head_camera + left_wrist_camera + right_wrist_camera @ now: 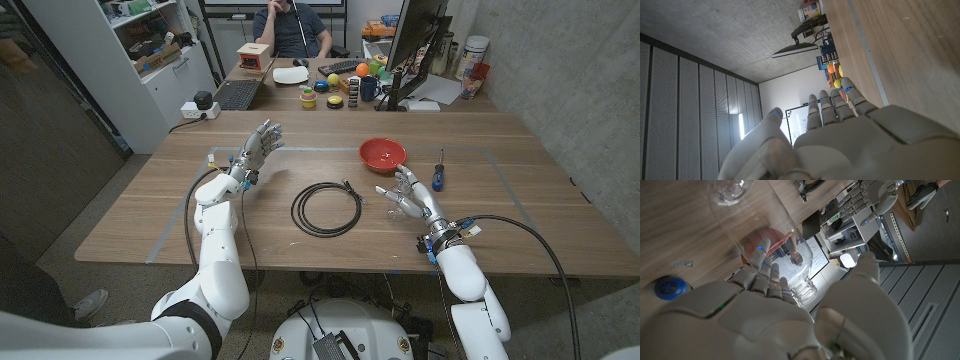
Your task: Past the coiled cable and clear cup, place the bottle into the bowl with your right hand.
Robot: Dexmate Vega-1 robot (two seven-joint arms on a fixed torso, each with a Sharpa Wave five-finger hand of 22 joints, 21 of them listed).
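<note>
The right hand point(405, 193) is open and empty, with the clear bottle point(765, 235) standing in front of it, just short of the red bowl point(383, 154) lying straight ahead toward the counter's far edge.

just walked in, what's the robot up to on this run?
The right hand is open and empty near a clear bottle standing on the table, just in front of the red bowl, with a blue-handled screwdriver to its right. The coiled black cable lies mid-table, to the hand's left. The left hand is raised with fingers spread, holding nothing. The bottle is not yet in the bowl. A person sits at the desk behind.
</note>
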